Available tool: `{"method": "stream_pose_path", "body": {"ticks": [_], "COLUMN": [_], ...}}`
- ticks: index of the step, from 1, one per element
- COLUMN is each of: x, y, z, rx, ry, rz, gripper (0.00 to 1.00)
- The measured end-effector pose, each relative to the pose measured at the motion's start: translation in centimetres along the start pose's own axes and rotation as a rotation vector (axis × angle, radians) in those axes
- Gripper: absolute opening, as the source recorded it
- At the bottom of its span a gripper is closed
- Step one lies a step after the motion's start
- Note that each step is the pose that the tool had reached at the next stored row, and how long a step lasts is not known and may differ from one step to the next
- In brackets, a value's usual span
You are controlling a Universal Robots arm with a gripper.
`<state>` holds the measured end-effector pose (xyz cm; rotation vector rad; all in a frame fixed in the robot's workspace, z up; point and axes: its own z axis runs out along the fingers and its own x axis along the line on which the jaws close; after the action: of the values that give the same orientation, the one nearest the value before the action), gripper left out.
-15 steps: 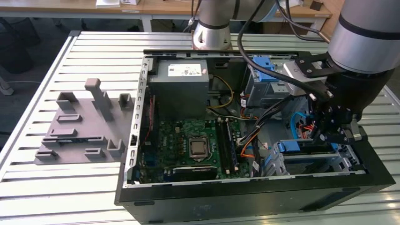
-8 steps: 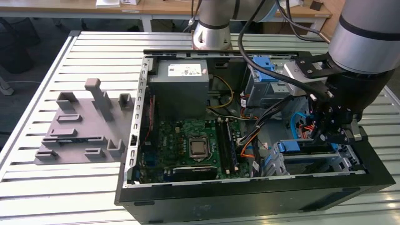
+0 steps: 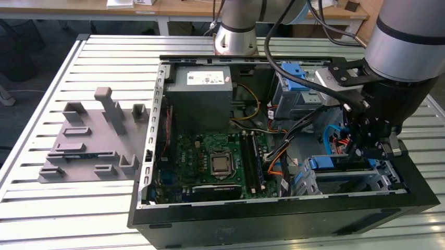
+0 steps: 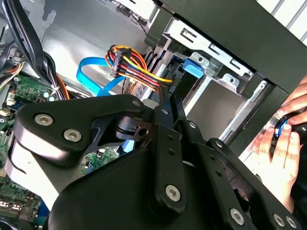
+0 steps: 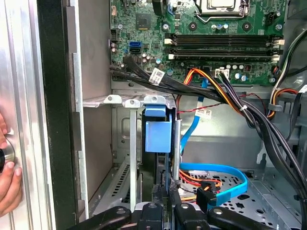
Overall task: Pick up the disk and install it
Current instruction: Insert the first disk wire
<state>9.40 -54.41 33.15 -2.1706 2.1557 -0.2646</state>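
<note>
The disk (image 3: 337, 162) sits edge-up in the grey metal cage (image 3: 375, 183) at the near corner of the open computer case, on the exterior view's right. Its blue plastic rail (image 5: 157, 134) shows in both wrist views, slid between the cage's walls (image 5: 122, 100). My gripper (image 3: 367, 153) reaches down into the case right over the disk's end. In the first wrist view its fingers (image 5: 169, 189) are drawn together on the disk's thin edge. In the second wrist view the gripper (image 4: 168, 103) points at the blue rail tip (image 4: 192, 69).
A green motherboard (image 3: 208, 156) and a grey box with a white sticker (image 3: 201, 86) lie in the case. Orange, yellow and black cables (image 4: 139, 67) and a blue flat cable (image 5: 216, 172) hang close to the gripper. A person's hand (image 4: 283, 143) rests outside the case. A grey fixture (image 3: 90, 140) stands on the table.
</note>
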Motion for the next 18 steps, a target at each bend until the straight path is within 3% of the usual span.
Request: {"method": "stream_pose_path", "body": {"ticks": [18], "x": [-0.01], "y": [0.09], "z": [0.52], "rx": [-0.0005], "ry": [0.0008], "rz": [0.006], "gripper": [0.16]}}
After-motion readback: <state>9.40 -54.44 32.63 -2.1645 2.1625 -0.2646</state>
